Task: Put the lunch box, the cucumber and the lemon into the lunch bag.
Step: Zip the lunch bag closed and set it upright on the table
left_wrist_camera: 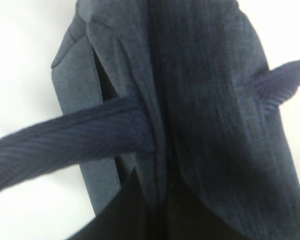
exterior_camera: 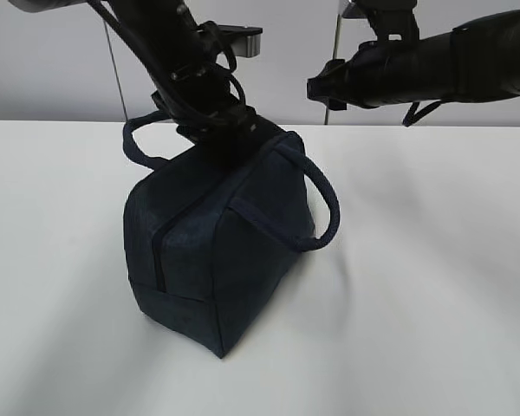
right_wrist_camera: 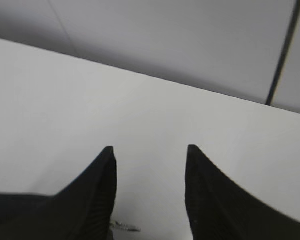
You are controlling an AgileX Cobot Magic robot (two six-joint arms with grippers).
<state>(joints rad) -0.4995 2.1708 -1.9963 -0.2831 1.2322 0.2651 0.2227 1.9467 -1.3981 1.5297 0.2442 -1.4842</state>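
White table (exterior_camera: pixel 433 286) runs back to a pale grey wall crossed by thin dark seams. At the middle of the exterior view the left tool (exterior_camera: pixel 234 139) is pressed down on the top of the lunch bag (exterior_camera: pixel 217 251), its jaws together and pinching the dark fabric along the top seam; its own camera shows little more than navy cloth folded into a ridge (left_wrist_camera: pixel 160 100) running toward twelve o'clock, with the tool's black body filling the six o'clock edge. One loop handle (left_wrist_camera: pixel 75 145) crosses that view toward nine o'clock and the other (left_wrist_camera: pixel 285 85) leaves toward three o'clock. Seen from outside, the bag stands upright on the table, one corner turned toward the camera, a handle (exterior_camera: pixel 325 208) drooping at three o'clock and the other (exterior_camera: pixel 143 139) arching at ten o'clock, and a zipper line (exterior_camera: pixel 160 251) running down its near face. The right tool (exterior_camera: pixel 325 91) hangs in the air at one o'clock from the bag, well apart from it, its fingers (right_wrist_camera: pixel 100 190) spread with nothing between them over bare table.
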